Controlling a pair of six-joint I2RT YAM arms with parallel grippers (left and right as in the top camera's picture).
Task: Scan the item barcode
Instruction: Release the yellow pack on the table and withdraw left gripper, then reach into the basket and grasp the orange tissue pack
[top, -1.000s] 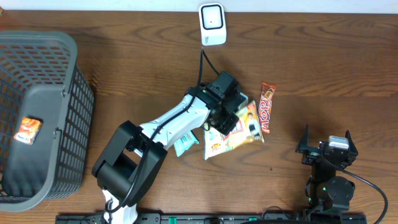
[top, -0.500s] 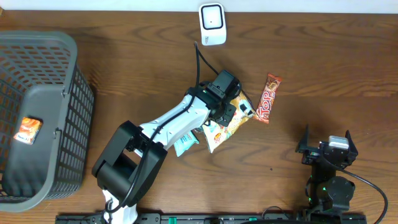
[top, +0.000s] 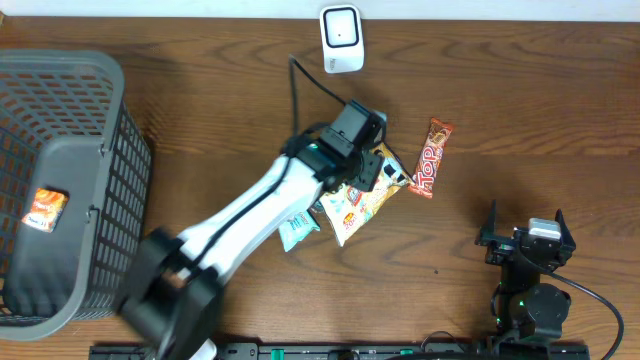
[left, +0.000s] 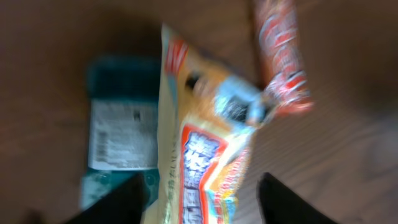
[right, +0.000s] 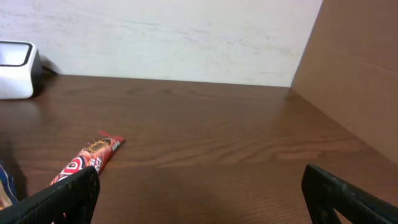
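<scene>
Reaching over the middle of the tabletop (top: 200, 90), the left arm (top: 262, 200) holds its dark head above an orange-and-yellow bag (top: 352, 205). The bag lies flat on the wood with its printed face up. The left wrist view is blurred, so no barcode can be made out on it.

In that view the left fingers (left: 124, 202) show as 2 dark shapes at the bottom edge. They stand apart with the lower end of the bag between them. A strip of bare wood shows between the bag and 1 finger, so they are not clamped on it.

A red bar (top: 431, 158) lies just beside the bag's far right corner; whether the 2 touch cannot be told. A teal packet (top: 298, 231) with a white label sits on the bag's other side. The bag's edge overlaps the packet in the wrist view.

The white scanner (top: 341, 39) stands at the far edge of the tabletop, well apart from the bag. A black cable runs along the left arm.

A grey basket (top: 110, 200) fills the left side. A small orange pouch (top: 45, 208) lies inside it.

At the near right, the right fingers (right: 68, 196) are spread wide with nothing between them. They are held above the wood, well apart from the bar.
</scene>
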